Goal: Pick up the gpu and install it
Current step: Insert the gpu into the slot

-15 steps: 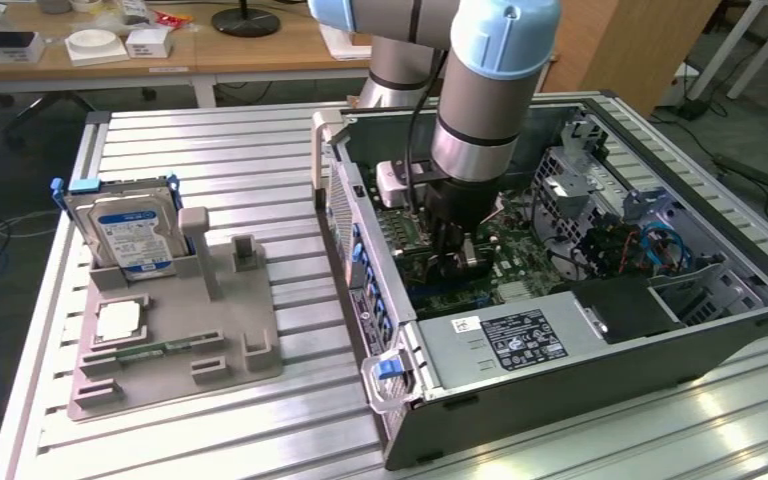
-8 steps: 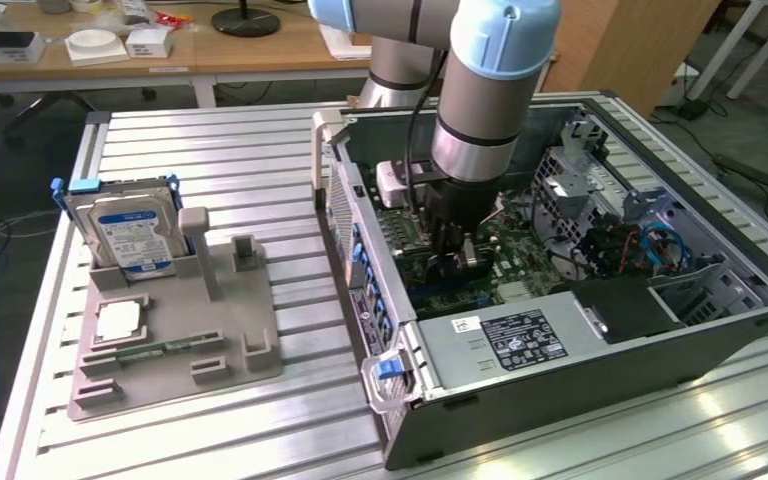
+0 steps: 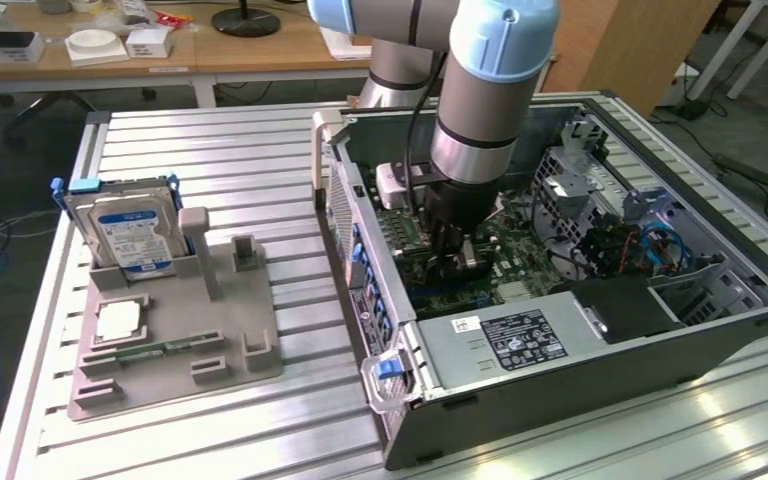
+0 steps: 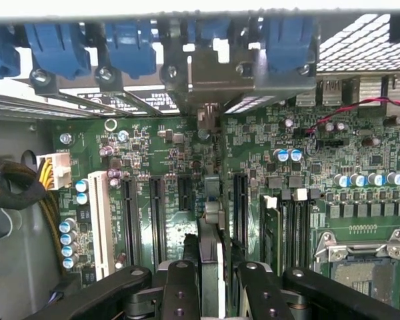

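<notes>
My gripper (image 3: pixel 454 250) is down inside the open computer case (image 3: pixel 704 330), just above the green motherboard (image 4: pixel 153 153). In the wrist view the gpu (image 4: pixel 211 207) appears edge-on as a thin card running away from the camera, its silver bracket (image 4: pixel 213 73) against the case's rear slot wall. Black fingers (image 4: pixel 181 283) press on both sides of the card, so the gripper (image 4: pixel 213 257) is shut on it. The card stands upright in line with the black expansion slots (image 4: pixel 157 213); whether its edge sits in a slot is hidden.
On the exterior view's left, a grey holder tray (image 3: pixel 244 355) carries a silver hard drive with a blue-white label (image 3: pixel 124 232), a CPU (image 3: pixel 120 320) and a memory stick (image 3: pixel 157 350). The power supply (image 3: pixel 518 340) and blue cables (image 3: pixel 651 245) crowd the case interior.
</notes>
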